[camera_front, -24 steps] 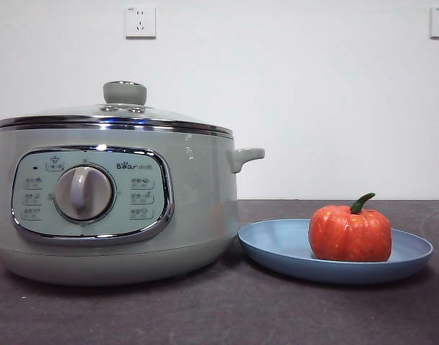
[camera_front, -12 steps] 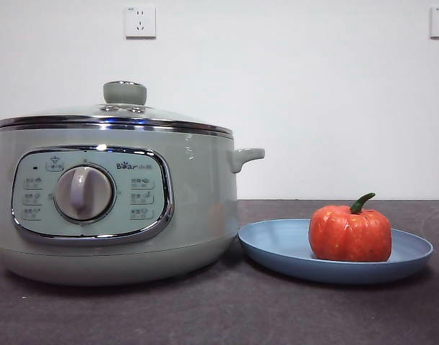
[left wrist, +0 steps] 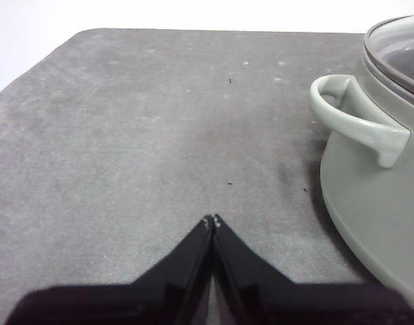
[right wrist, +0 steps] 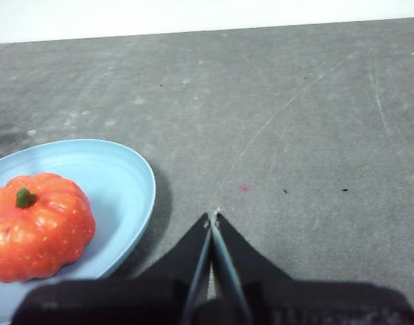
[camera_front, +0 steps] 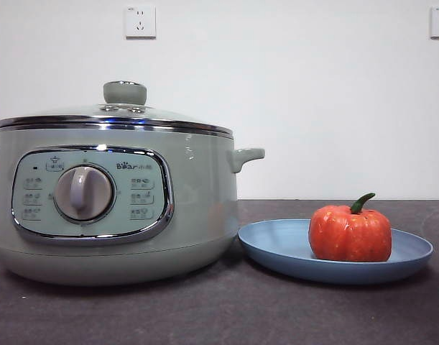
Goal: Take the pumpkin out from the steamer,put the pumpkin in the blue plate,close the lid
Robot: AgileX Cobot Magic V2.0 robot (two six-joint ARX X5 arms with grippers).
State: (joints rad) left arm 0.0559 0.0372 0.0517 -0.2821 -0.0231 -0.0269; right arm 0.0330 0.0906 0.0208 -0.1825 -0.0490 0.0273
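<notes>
The steamer (camera_front: 115, 208) stood on the dark grey table (camera_front: 219, 309), its control panel and big grey dial (camera_front: 83, 192) facing the front camera. The lid (camera_front: 115, 115) sat closed on it, chrome rim seated level all round the pot's rim, the sage-green knob (camera_front: 124, 92) upright at the centre.

Just beside the steamer lay the blue plate (camera_front: 276, 248), its rim very close to the pot's base – whether they touched could not be told. The pumpkin (camera_front: 350, 233) rested upright in the plate, off-centre toward the side away from the steamer, its curved green stem (camera_front: 361, 203) pointing up. Nothing gripped it.

The left gripper (left wrist: 211, 220) hung above bare table near the steamer's side handle (left wrist: 356, 118), well clear of the pot; its two black jaws were pressed together tip to tip, with nothing between them. From that wrist camera a rounded corner of the table showed beyond the pot.

The right gripper (right wrist: 213, 218) hung over bare table beside the blue plate (right wrist: 129, 176) – apart from its rim – with its jaws likewise pressed together and empty. The pumpkin (right wrist: 38, 225) lay in the plate to one side of it.

On the white wall behind were two sockets (camera_front: 140, 21).
</notes>
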